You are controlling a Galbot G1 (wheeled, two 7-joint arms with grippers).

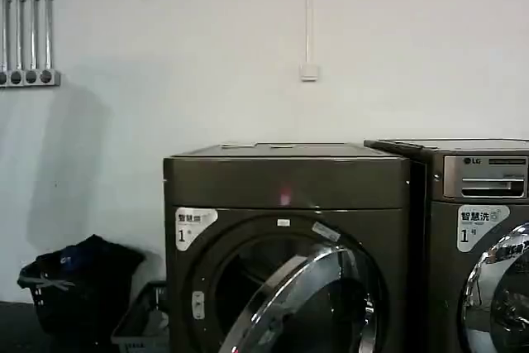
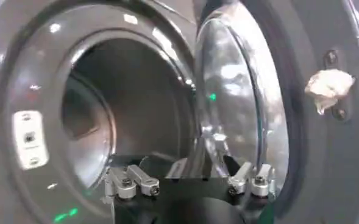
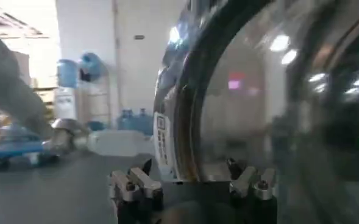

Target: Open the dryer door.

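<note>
While ajar rather than fully swung back: dryer door (image 1: 310, 303) standing partway out from the drum opening (image 1: 244, 287), free edge well clear of it, hinged side judged to lie on the far side of the opening, toward the LG machine (image 1: 483, 245).

Left gripper (image 2: 191, 182) just in front of the drum opening, on the door's inner face; fingers (image 2: 130, 181) apart, nothing between them, not seen to press on the door. Right gripper (image 3: 194, 182) farther out from the drum opening, on the door's outer face; fingers likewise apart, with the chrome edge passing between them.

Handling, as a judgement: rigid and fairly heavy, turning only about its hinge, so best moved in an arc away from the drum opening. Polished chrome and domed glass probably slippery, the glass worth sparing from knocks. Best hold: the rim at the free edge, farthest from the hinge, hooked or pinched across its thickness.
</note>
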